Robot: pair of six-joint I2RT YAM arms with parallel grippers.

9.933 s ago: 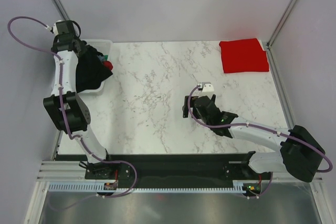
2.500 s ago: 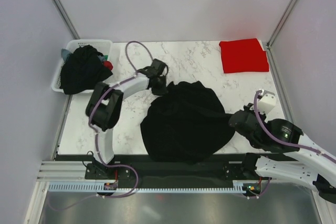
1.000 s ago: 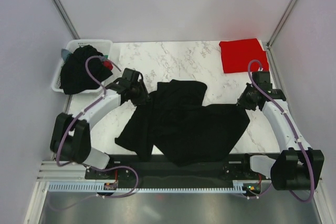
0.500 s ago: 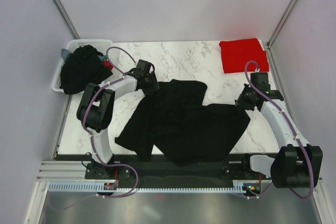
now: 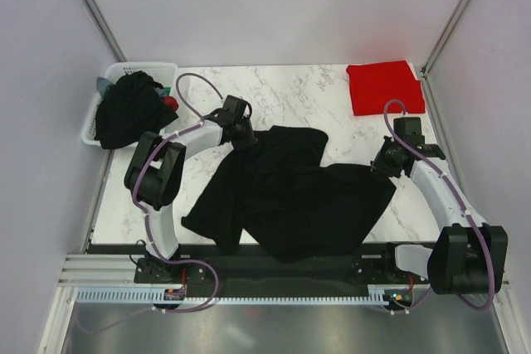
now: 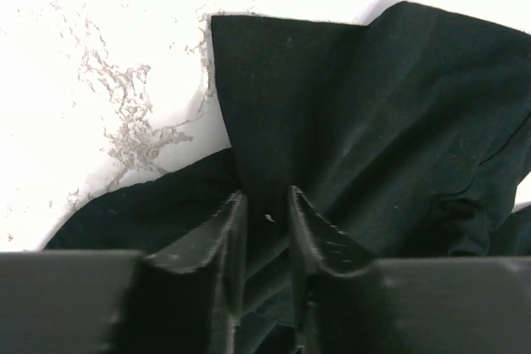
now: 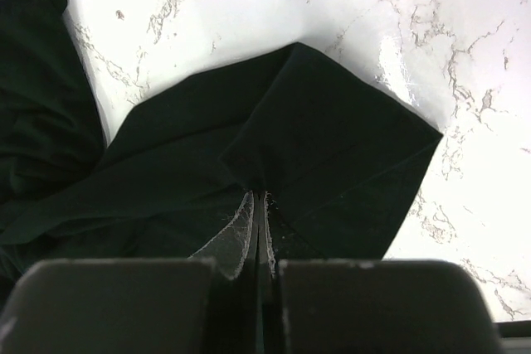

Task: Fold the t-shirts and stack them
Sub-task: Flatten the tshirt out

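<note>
A black t-shirt lies crumpled across the middle of the marble table. My left gripper is at its far left corner. In the left wrist view the jaws stand close together with a fold of the black t-shirt between them. My right gripper is at the shirt's right corner. Its jaws are pressed shut on a pinch of the black cloth. A red t-shirt lies folded at the far right corner.
A white slotted basket sits at the far left with a heap of dark shirts spilling over its near rim. The black shirt's near hem hangs over the table's front edge. Grey walls close in both sides.
My left gripper slid right onto the shirt's far left corner and its jaws narrowed around the cloth. The right gripper stayed shut on its corner and hardly moved.
</note>
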